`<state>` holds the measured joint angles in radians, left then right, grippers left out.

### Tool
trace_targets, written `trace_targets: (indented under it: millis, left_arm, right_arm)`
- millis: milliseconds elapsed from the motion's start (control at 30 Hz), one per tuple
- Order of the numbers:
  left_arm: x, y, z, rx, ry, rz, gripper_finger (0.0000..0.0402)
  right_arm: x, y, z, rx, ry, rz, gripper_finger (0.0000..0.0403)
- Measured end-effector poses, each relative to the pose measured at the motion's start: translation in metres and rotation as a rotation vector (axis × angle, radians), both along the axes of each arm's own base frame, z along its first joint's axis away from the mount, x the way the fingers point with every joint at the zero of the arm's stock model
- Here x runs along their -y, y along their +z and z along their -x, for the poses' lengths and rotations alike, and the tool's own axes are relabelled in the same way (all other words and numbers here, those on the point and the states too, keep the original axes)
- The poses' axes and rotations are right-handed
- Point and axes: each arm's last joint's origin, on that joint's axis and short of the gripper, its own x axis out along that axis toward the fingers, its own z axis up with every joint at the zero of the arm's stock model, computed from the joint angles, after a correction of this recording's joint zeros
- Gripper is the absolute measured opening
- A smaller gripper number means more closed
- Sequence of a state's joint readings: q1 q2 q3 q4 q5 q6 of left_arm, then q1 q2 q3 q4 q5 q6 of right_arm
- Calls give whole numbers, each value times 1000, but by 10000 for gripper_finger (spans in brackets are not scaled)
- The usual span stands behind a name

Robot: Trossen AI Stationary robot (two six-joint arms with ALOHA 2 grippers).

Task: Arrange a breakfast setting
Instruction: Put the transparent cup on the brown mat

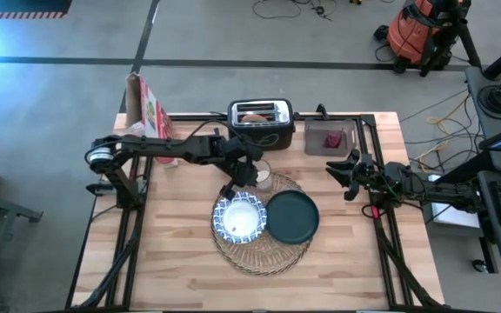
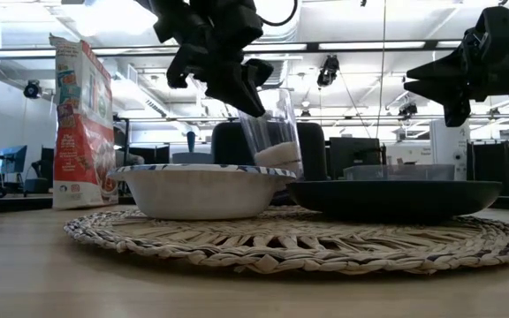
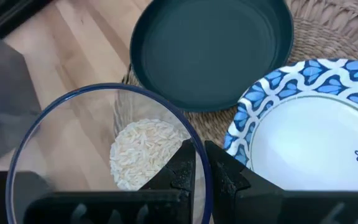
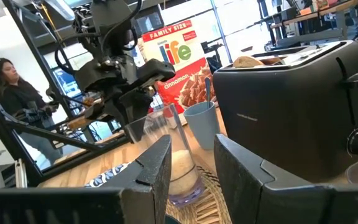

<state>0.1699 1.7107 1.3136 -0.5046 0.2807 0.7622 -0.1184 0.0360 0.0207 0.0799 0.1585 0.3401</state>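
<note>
Bowl (image 3: pixel 316 124) blue-and-white patterned – plate (image 3: pixel 213 50) dark teal – placemat (image 2: pixel 325 243) straw-coloured.

An open lab-like office: ceiling strip lights (image 2: pixel 343 46), desk monitors (image 2: pixel 353 152), floor cables (image 1: pixel 446 117), a standing person (image 4: pixel 14 102).

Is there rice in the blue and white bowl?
No, the bowl is bare white inside; the rice sits in the glass.

You are looking at a light wooden bench (image 1: pixel 181 261) bordered by black frame rails. Directly on it lie the round woven placemat (image 1: pixel 263 254) near the middle, the toaster (image 1: pixel 261 123) at the far edge, a cereal box (image 1: pixel 150 113) toward the far left corner, and a grey container (image 1: pixel 329 138) just right of the toaster. A small blue cup (image 4: pixel 201 123) stands between the cereal box and the toaster.
</note>
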Motion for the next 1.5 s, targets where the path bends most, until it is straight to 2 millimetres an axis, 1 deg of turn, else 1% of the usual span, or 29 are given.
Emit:
trace_targets:
  millis: [167,367,567,633,767,967,1100,1300,1500]
  left_arm:
    - [0,-1,1,-15,9,8,6]
    - [1,-5,6,-84,22,28,6]
    - [0,-7,9,-131,64,46,6]
    - [-1,-7,11,-147,89,27,6]
    - [-1,-3,14,-195,132,23,6]
    - [0,10,18,-268,174,54,6]
    - [0,11,20,-291,188,66,6]
    - [1,3,19,-286,167,99,6]
    - [4,5,17,-266,110,185,6]
  right_arm:
    - [0,0,0,0,0,0,112]
    - [0,0,0,0,0,0,112]
    - [0,0,0,0,0,0,112]
    - [0,0,0,0,0,0,112]
    - [0,0,0,0,0,0,112]
    - [0,0,0,0,0,0,112]
    - [0,0,0,0,0,0,112]
    - [0,0,0,0,0,0,112]
    - [0,0,0,0,0,0,112]
